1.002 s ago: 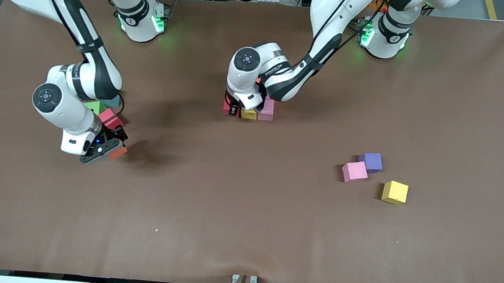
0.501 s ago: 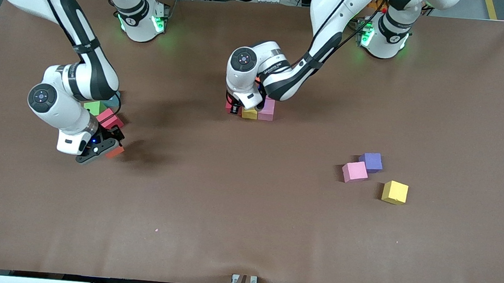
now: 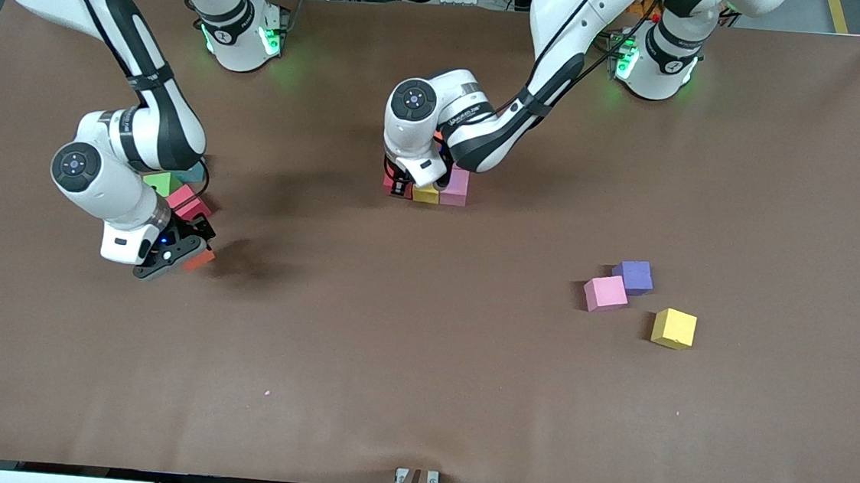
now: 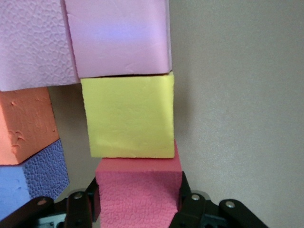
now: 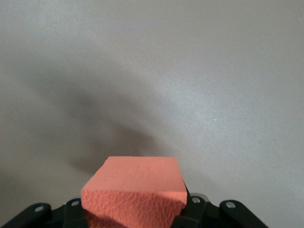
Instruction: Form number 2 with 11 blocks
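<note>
Brown counter (image 3: 420,364) lies under both hands. Right hand (image 3: 182,253) grips an orange block (image 5: 135,192) above it. Left hand (image 3: 411,186) straddles a red block (image 4: 140,197); grip unclear.

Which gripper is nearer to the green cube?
The right gripper. It hangs just beside the green cube, shut on an orange cube. The left gripper is down at the block cluster mid-table, around a red cube.

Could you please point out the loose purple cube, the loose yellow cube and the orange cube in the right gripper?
Purple cube (image 3: 634,275), front view, top face.
Yellow cube (image 3: 674,327), front view, top face.
Orange cube (image 5: 137,176), right wrist view, top face.
</note>
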You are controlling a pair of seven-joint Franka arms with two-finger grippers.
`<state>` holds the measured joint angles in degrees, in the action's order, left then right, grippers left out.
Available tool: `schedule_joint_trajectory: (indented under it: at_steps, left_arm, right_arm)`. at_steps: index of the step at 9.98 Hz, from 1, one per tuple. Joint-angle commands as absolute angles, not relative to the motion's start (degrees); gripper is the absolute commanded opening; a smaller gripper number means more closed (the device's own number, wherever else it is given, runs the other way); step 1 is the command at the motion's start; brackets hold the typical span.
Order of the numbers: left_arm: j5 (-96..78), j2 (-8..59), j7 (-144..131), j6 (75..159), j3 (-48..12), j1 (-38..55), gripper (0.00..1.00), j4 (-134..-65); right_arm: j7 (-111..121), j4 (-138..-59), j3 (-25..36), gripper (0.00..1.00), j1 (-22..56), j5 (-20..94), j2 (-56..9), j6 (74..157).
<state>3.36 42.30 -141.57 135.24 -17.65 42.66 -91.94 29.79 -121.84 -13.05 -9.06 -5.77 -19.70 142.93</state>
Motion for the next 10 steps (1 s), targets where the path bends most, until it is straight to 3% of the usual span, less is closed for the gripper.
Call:
schedule_joint_trajectory:
  at_steps: [1, 3, 4, 5, 10]
  left_arm:
    - [5.1, 42.5, -142.7, 134.3, -17.6, 42.9, 0.62, -91.1]
    - [5.2, 43.0, -142.6, 134.6, -17.2, 43.0, 0.63, -91.1]
    - [5.2, 43.0, -142.6, 134.8, -17.2, 43.0, 0.7, -91.1]
    - [5.2, 43.0, -142.6, 134.9, -17.2, 43.0, 1.0, -91.1]
    - [5.5, 38.6, -142.5, 134.5, -17.2, 42.3, 1.0, -91.1]
  right_arm:
    - [29.6, -121.3, -13.2, 0.32, -8.9, -5.2, -18.5, 140.3]
    - [29.6, -121.2, -13.1, 0.32, -8.9, -5.2, -18.6, 140.2]
    - [29.7, -121.2, -13.1, 0.32, -8.9, -5.2, -18.5, 140.3]
    - [29.7, -121.2, -13.1, 0.32, -8.9, -5.2, -18.5, 140.2]
    - [29.6, -121.2, -13.2, 0.32, -8.9, -5.2, -18.5, 140.2]
